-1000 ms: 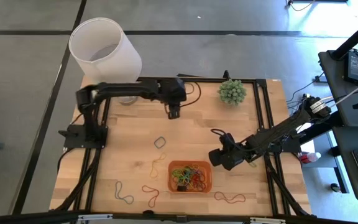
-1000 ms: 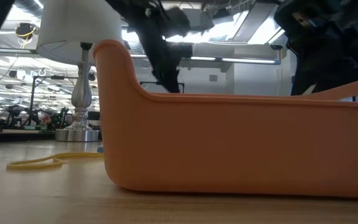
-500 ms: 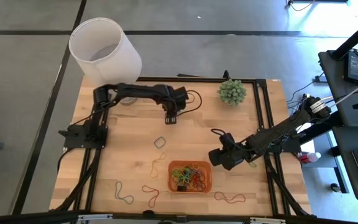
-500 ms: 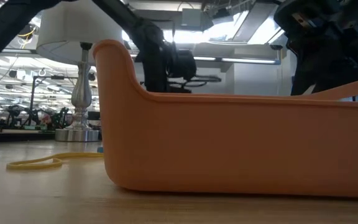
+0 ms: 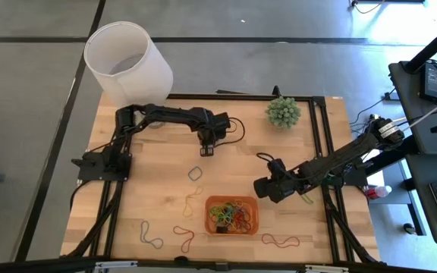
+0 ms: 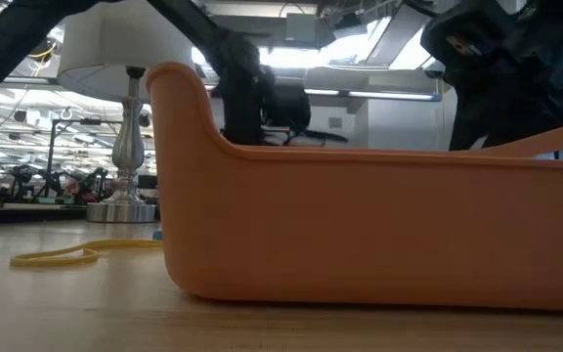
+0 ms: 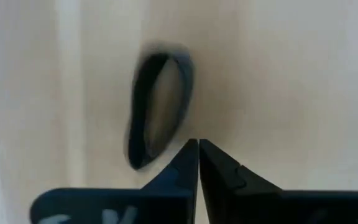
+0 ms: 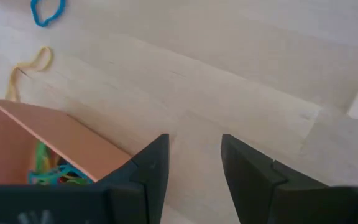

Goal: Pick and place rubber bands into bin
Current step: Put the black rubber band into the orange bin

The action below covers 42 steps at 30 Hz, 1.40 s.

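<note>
The orange bin (image 5: 232,216) sits near the table's near edge with several coloured rubber bands lying in it. Loose bands lie flat on the wood: a dark one (image 5: 196,173), a yellow one (image 5: 190,202), a blue-green one (image 5: 151,235) and two red ones (image 5: 185,236) (image 5: 280,241). My left gripper (image 5: 207,149) is shut and hangs just beyond the dark band (image 7: 157,112), its tips (image 7: 197,144) beside the loop without touching it. My right gripper (image 5: 262,187) is open, empty, at the bin's far right corner (image 8: 55,137).
A white lampshade (image 5: 127,61) stands over the far left corner, its metal base (image 6: 125,210) on the table. A small green plant (image 5: 283,112) sits at the far edge. Black rails run along both sides. Bare wood lies between the dark band and the bin.
My left gripper has moved from the far side toward the near edge and down, closing in on the dark band, its arm folding in. My right gripper has shifted a little toward the far edge beside the bin. No band has moved.
</note>
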### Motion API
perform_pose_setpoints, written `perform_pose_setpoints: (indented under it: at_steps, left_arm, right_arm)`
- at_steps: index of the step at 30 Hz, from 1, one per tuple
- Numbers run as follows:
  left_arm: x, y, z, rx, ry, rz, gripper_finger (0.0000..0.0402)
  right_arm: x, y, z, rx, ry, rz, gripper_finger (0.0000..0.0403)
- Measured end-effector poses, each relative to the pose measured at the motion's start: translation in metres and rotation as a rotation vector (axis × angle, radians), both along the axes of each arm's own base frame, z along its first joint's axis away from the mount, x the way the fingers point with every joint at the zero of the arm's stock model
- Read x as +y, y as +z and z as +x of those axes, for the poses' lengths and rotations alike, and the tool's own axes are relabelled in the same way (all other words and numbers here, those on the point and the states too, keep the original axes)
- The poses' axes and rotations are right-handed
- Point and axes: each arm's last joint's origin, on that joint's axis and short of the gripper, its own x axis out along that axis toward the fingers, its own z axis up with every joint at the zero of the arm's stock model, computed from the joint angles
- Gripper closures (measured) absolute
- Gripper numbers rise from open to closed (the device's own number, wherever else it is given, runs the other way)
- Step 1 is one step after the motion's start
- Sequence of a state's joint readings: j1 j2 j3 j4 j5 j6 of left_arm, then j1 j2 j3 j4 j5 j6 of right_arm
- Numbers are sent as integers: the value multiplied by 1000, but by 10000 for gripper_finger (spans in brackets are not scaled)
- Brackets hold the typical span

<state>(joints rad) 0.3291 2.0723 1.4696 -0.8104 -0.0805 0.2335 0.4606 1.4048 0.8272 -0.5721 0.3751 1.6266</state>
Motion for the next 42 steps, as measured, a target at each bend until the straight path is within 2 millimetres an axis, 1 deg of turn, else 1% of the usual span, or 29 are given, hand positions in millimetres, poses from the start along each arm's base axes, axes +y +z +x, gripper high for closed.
perform_pose_setpoints:
  at_steps: [2, 5, 8, 11, 13, 16, 19, 20, 22, 25, 28, 31, 34, 36, 39, 42]
  left_arm:
    - [-7, 17, 1, -49, -7, 13, 397]
    - [-17, 45, -4, -95, -26, 46, 400]
    - [-38, 69, -7, -155, -50, 58, 399]
    - [-58, 99, -8, -250, -22, 84, 400]
    - [-70, 109, -5, -278, -7, 121, 399]
    - [-85, 117, 0, -304, 6, 206, 399]
    - [-88, 115, 5, -316, 49, 255, 399]
    - [-85, 112, 4, -307, 76, 243, 397]
    - [-79, 109, 6, -330, 136, 165, 388]
    - [-64, 105, 6, -337, 225, 56, 357]
    - [-43, 98, 2, -313, 293, 23, 317]
    - [-22, 92, 2, -313, 342, 4, 274]
    - [-10, 81, 2, -288, 361, -40, 237]
    - [-4, 72, 1, -248, 339, -76, 221]
    - [0, 58, 5, -211, 282, -87, 209]
    - [0, 40, 9, -159, 270, -67, 206]
  right_arm:
    - [1, 0, -2, 18, 42, -27, 254]
    - [5, -2, -7, 56, 136, -87, 258]
    - [11, -2, -13, 91, 228, -142, 274]
    - [18, -7, -22, 121, 298, -174, 295]
    - [21, -14, -34, 127, 339, -169, 309]
    - [24, -21, -49, 105, 398, -115, 329]
    - [25, -25, -59, 39, 434, -67, 345]
    - [25, -25, -61, 10, 438, -53, 349]
    - [24, -25, -64, -35, 441, -29, 357]
    - [23, -26, -65, -84, 439, -4, 364]
    - [22, -26, -64, -109, 421, -20, 367]
    - [21, -24, -62, -157, 373, -75, 368]
    - [21, -20, -59, -216, 321, -90, 368]
    - [21, -19, -58, -241, 281, -78, 368]
    - [20, -17, -55, -272, 249, -76, 368]
    - [18, -16, -53, -289, 224, -81, 368]
